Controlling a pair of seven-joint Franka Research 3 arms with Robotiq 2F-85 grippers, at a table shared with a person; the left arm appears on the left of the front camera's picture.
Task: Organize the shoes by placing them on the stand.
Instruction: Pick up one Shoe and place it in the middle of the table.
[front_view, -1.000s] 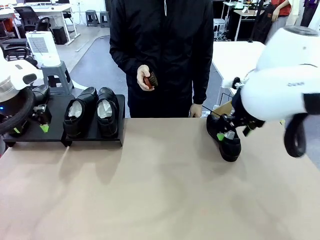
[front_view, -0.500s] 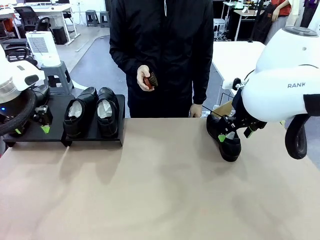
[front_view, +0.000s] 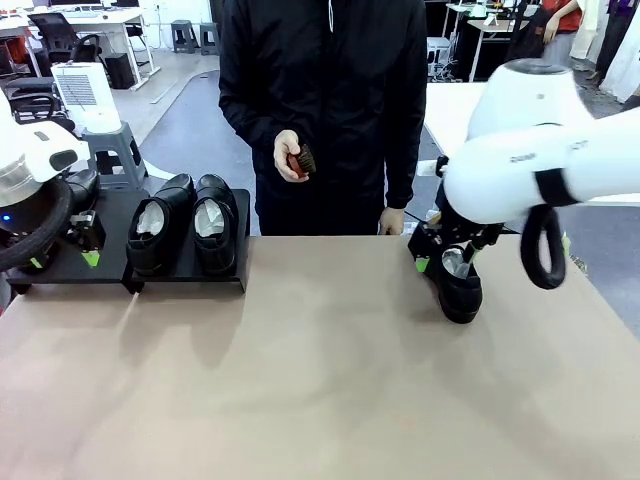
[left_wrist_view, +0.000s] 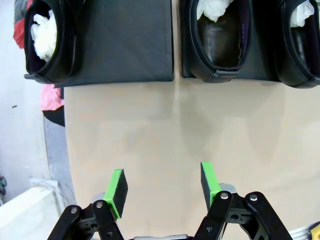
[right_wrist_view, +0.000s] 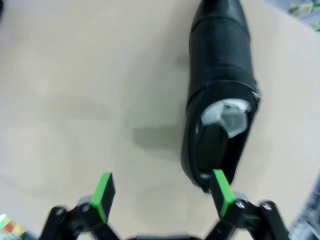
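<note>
**At the table's far edge: shoe stock, three stored, one outstanding**

On the stand (front_view: 180, 272), at the table's (front_view: 320, 380) far-left corner, I am counting three shoes. Two of them (front_view: 185, 235) are sitting side by side at its right end, toes pointing toward the person, white paper stuffing (left_wrist_view: 214, 9) showing in their openings. A third shoe (left_wrist_view: 47, 37) is resting at the stand's other end, also stuffed with paper, as my left wrist view is showing. Between that one and the pair, bare platform is lying free, which I am judging to be room for one more.

One shoe (front_view: 450, 275) is lying off the stand, on the table near its far-right edge, toe away from me. So I am reckoning the job as mostly done, with this last shoe to be picked up and carried across.

My right gripper (right_wrist_view: 162, 195) is hovering at the heel of that shoe, fingers spread wide and grasping nothing; one green pad (right_wrist_view: 222, 192) is sitting right at the heel rim. My left gripper (left_wrist_view: 162, 187) is hanging over bare table just in front of the stand, fingers apart and empty.

The person, standing at the far edge, is holding a small brown brush (front_view: 301, 160) in one hand.
</note>
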